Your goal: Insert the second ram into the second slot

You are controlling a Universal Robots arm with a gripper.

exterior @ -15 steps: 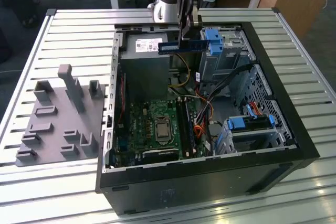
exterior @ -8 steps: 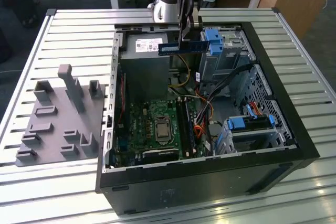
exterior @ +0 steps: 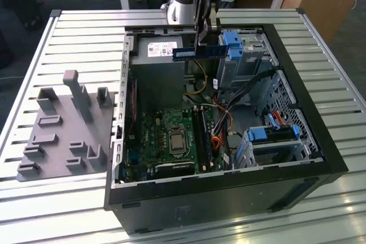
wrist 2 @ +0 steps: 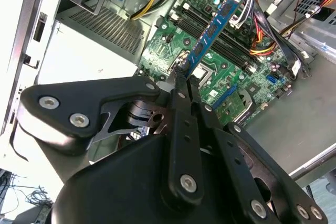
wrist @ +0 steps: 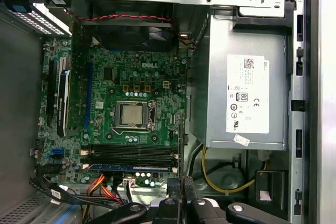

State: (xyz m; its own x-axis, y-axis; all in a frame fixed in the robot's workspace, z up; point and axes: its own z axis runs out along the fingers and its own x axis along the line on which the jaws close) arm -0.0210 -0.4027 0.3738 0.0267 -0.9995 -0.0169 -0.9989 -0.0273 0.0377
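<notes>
Fig.: slatted counter (exterior: 86, 32) carrying an open PC case (exterior: 229, 198), w/ a grey tray (exterior: 63, 135) beside it toward the counter's edge at the exterior view's left. Main circuit board (exterior: 171, 141) lies on the case floor. Hand (exterior: 201, 44) hangs over the case's far end, fingers closed tight on the blue memory stick (exterior: 197, 53), held approx. level, well above the board.

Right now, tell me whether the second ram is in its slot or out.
Out. The gripper holds the second ram in the air above the open computer case, well clear of the motherboard.
</notes>
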